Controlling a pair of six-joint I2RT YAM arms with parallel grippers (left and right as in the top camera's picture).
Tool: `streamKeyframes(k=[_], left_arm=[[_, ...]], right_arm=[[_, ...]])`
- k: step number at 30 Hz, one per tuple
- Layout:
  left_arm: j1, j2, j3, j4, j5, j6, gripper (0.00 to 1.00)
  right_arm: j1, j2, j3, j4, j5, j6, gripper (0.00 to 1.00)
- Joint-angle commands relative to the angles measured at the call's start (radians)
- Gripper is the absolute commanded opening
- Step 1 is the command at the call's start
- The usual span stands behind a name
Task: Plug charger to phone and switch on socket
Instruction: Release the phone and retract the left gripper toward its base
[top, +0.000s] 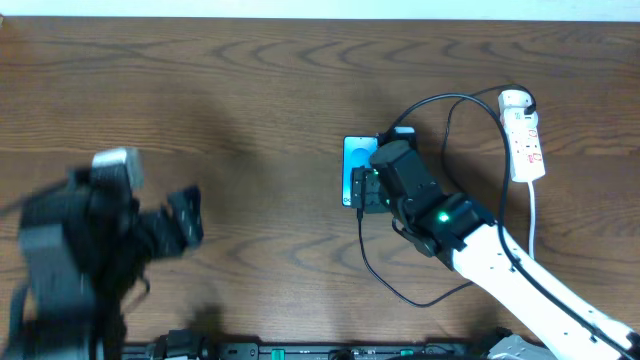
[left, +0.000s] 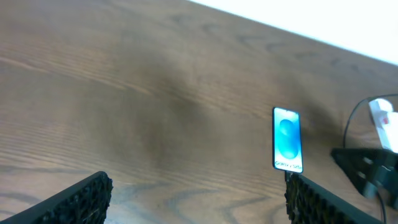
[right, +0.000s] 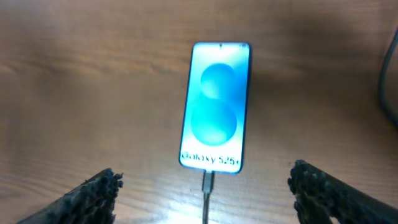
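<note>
The phone (right: 214, 106) lies flat on the wooden table with its cyan screen lit. The charger's small black plug (right: 208, 181) sits at the phone's bottom port, and its thin black cable (top: 445, 97) loops across the table toward the socket (top: 525, 135), a white power strip at the far right. My right gripper (right: 208, 199) hovers open just behind the phone's bottom end, with the cable running between its fingers (right: 93, 196) untouched. My left gripper (top: 188, 225) is far to the left, open and empty. From there the phone (left: 287, 138) shows at a distance.
The socket's white cord (top: 533, 215) runs from the strip toward the front edge, beside my right arm (top: 520, 275). The black cable bulges in a loop (top: 400, 292) in front of the phone. Bare wood lies between the two arms.
</note>
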Motion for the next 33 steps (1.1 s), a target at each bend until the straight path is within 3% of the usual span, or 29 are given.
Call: streamKeyframes(k=[1,5,8,10,12,14,21,33], left_arm=[[0.002,-0.150,-0.080,-0.006,-0.032,0.024,0.89],[0.002,-0.340,-0.243,0.003,-0.055,0.023,0.90],[0.002,-0.381,-0.374,0.078,-0.054,0.023,0.90],[0.002,-0.372,-0.467,0.148,-0.040,0.023,0.90],[0.002,-0.346,-0.576,0.240,0.034,0.023,0.90],[0.002,-0.307,-0.652,0.301,0.110,0.023,0.90],[0.002,-0.154,-0.684,0.321,0.141,0.023,0.90],[0.002,-0.032,-0.684,0.321,0.140,0.024,0.90]], right_arm=[[-0.008,0.011,0.007,-0.027,-0.018,0.008,0.82],[-0.031,0.010,0.007,-0.046,0.043,0.008,0.74],[-0.062,0.010,0.007,-0.075,0.060,0.009,0.61],[-0.100,0.010,0.007,-0.113,0.060,0.009,0.43],[-0.158,0.009,0.007,-0.185,0.060,0.022,0.15],[-0.214,0.009,0.007,-0.248,0.060,0.032,0.01],[-0.439,-0.003,0.007,-0.337,0.052,0.031,0.01],[-0.722,-0.024,0.008,-0.270,-0.009,0.072,0.01]])
